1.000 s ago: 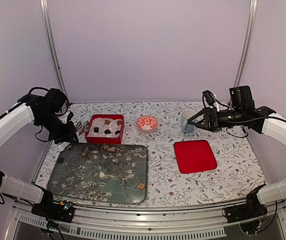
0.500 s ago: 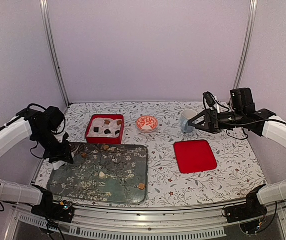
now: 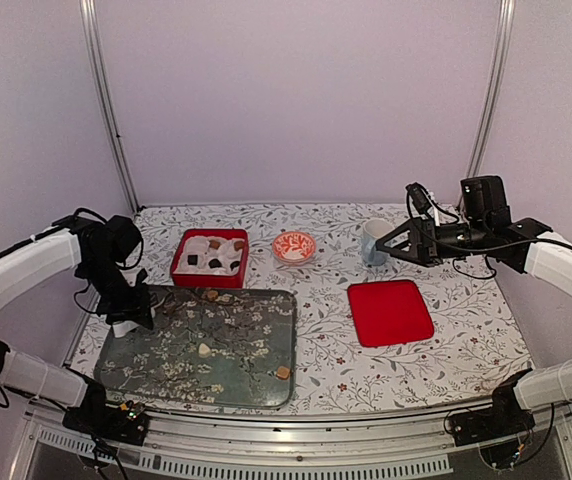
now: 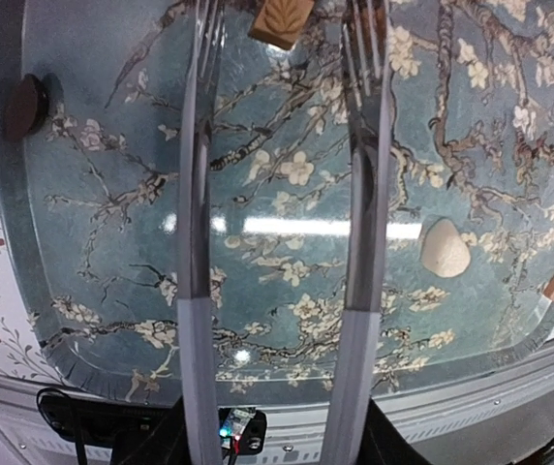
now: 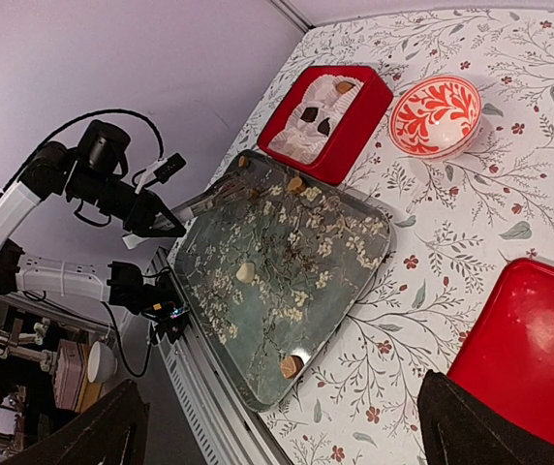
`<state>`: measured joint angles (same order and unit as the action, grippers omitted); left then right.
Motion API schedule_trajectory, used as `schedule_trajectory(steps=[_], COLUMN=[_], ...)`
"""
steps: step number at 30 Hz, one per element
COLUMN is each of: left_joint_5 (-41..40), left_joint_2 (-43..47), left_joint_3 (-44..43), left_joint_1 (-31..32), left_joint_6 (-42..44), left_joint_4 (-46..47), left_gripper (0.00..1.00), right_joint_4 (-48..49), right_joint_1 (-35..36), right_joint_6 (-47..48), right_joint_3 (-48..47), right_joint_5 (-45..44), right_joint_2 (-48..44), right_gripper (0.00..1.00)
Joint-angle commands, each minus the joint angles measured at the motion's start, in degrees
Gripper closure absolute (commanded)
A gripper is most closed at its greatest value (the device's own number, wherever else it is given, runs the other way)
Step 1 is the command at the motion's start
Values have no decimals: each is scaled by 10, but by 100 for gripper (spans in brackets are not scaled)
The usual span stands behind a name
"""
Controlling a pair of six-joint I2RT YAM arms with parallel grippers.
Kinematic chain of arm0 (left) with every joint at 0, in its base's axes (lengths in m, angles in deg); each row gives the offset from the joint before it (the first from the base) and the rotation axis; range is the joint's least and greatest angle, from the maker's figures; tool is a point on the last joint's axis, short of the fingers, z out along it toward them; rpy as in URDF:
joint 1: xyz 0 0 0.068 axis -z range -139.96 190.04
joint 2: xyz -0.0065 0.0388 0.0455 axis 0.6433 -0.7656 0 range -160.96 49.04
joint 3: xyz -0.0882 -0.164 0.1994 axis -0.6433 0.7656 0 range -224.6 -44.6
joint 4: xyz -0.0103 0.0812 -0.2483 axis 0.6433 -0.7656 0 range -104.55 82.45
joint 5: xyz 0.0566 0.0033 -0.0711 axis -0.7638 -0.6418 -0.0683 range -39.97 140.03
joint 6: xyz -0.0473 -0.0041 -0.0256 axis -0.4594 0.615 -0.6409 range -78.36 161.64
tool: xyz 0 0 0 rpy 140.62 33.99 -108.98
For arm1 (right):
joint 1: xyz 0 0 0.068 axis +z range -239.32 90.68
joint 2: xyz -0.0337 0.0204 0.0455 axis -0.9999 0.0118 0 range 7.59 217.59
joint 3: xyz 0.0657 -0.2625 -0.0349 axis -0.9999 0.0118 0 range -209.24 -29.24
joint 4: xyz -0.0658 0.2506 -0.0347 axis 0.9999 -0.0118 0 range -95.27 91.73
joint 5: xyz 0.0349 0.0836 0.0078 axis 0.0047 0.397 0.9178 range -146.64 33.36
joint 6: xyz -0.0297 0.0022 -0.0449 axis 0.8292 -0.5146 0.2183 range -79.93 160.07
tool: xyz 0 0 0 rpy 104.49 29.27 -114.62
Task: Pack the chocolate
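Observation:
Chocolate pieces lie scattered on the blue floral tray: a cream-white lump, a caramel one and some at the far rim. Several more sit on white paper in the red box. My left gripper, with long fork-like fingers, is open and empty low over the tray's left part. In the left wrist view a caramel square lies just beyond the fork tips, a dark piece at the left rim and the cream lump to the right. My right gripper is open, raised by the mug.
A red lid lies right of the tray. A red-and-white patterned bowl and a pale mug stand at the back. The right wrist view shows the tray, box and bowl from afar.
My left arm has swung from beside the red box towards me and now hangs over the tray's left part, fingers open. The right arm has not moved.

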<state>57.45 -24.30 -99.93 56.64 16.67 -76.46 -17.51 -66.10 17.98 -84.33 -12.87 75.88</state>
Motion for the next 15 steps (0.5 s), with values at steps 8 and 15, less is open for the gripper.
schedule_trajectory(steps=[8, 15], left_joint_5=[24, 27], left_joint_2=[-26, -35], left_joint_3=[12, 10], left_joint_1=[-2, -1], left_joint_6=[19, 19], left_joint_4=[34, 35], left_gripper=[64, 68], right_joint_4=[8, 5], right_joint_1=[-3, -3], right_joint_6=[-1, 1], right_joint_3=[4, 2], right_joint_5=[2, 2], right_joint_2=[0, 1], right_gripper=[1, 1])
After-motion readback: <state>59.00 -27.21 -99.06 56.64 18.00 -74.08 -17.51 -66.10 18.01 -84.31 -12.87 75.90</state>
